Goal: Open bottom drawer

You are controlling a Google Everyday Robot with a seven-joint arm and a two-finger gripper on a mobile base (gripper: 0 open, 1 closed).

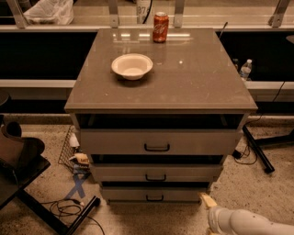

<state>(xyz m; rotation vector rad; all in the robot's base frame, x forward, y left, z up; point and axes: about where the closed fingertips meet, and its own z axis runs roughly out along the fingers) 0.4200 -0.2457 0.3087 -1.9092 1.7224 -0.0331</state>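
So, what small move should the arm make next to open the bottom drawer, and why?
Probably move the end effector left, toward the small black handle at the centre of the bottom drawer. The end effector is low by the drawer's right end, clearly apart from the handle, and the drawer front looks closed.

We see a white bowl [132, 65] on the brown countertop [193, 82] at upper centre, and a red soda can [160, 27] upright well behind it. A white plastic bag [50, 11] lies at upper left, a water bottle [245, 69] stands at right, and a blue tape cross [78, 185] marks the floor at lower left.
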